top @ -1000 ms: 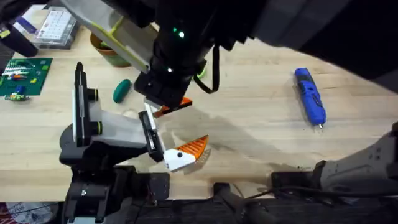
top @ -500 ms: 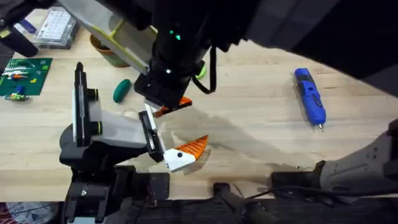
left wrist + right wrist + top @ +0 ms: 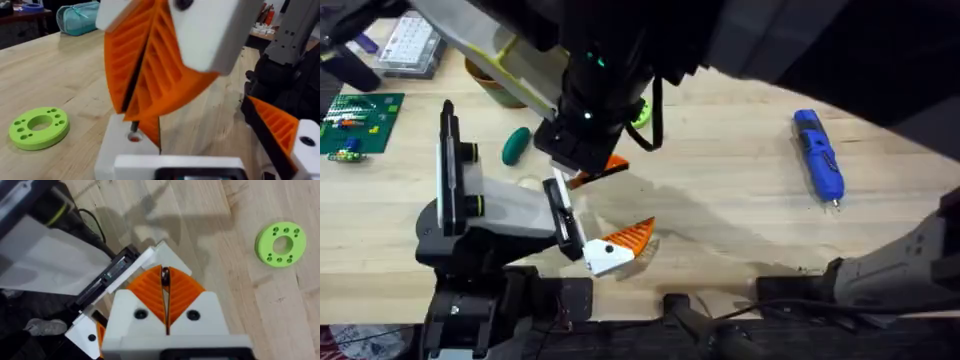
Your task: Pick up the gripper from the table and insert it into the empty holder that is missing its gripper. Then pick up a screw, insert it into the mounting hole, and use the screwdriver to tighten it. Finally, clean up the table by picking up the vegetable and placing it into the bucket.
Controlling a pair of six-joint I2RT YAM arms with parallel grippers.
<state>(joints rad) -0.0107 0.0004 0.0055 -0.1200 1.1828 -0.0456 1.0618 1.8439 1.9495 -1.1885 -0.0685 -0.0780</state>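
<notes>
screw [image 3: 164, 277] sits pinched between the closed orange pads [image 3: 185, 289] of the right gripper [image 3: 165, 274], right above the white end piece [image 3: 161, 255] of the holder [image 3: 490, 210]. vegetable [image 3: 516, 145] lies just left of that gripper, near the bucket [image 3: 480, 75]. screwdriver [image 3: 818, 152] rests well apart to the right. green ring [image 3: 280, 244] lies near the gripper.
</notes>
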